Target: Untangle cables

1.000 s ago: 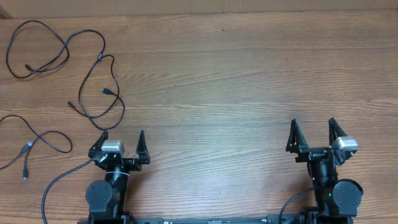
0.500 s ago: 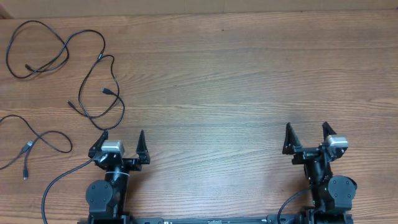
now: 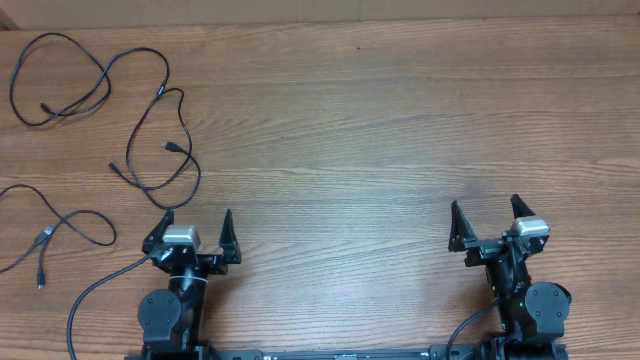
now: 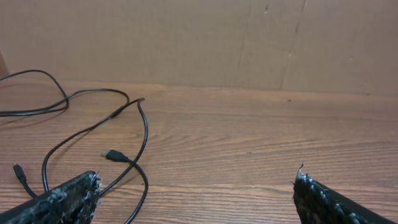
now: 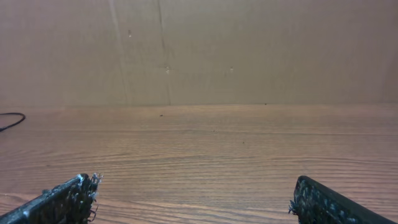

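Observation:
Two thin black cables lie spread on the left of the wooden table. One loops at the far back left [image 3: 60,75]. It branches and curls in the middle left [image 3: 170,150] with small plug ends. One lies at the left edge [image 3: 70,225] with a silver-tipped plug. My left gripper [image 3: 195,215] is open and empty, just in front of the branched cable. In the left wrist view that cable [image 4: 142,124] and its plug [image 4: 112,154] lie ahead of my left gripper [image 4: 196,186]. My right gripper [image 3: 485,208] is open and empty, far to the right of the cables, over bare wood [image 5: 193,186].
A brown cardboard wall [image 4: 186,37] stands along the table's far edge. Thicker black arm wires [image 3: 85,300] trail by the left arm base. A short end of cable [image 5: 9,119] shows at the far left of the right wrist view.
My right gripper has shifted a little to the left and turned slightly leftward. The left arm and the cables have not moved.

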Motion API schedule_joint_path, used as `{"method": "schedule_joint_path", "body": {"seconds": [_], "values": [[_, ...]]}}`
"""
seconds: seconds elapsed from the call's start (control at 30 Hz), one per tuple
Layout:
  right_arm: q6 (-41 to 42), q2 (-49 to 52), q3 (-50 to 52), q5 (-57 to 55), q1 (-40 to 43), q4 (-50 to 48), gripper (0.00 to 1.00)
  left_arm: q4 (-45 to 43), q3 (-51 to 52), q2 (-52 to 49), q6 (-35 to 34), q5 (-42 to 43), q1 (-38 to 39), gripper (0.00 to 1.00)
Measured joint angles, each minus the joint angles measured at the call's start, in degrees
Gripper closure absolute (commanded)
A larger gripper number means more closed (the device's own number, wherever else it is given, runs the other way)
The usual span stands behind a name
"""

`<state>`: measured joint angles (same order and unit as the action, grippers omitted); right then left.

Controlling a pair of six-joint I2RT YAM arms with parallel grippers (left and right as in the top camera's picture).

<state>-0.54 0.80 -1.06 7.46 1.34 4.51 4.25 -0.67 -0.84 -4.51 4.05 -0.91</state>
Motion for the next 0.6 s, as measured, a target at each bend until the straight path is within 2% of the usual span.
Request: {"method": "schedule_joint_path", "body": {"seconds": [0.33,0.6], "values": [[0.3,0.0,0.0,-0.5,0.1,0.0,0.0,0.0,0.0,0.0,0.0,0.0,0.0,0.0],[0.3,0.0,0.0,-0.7,3.4,0.0,0.0,0.0,0.0,0.0,0.0,0.0,0.0,0.0]]}}
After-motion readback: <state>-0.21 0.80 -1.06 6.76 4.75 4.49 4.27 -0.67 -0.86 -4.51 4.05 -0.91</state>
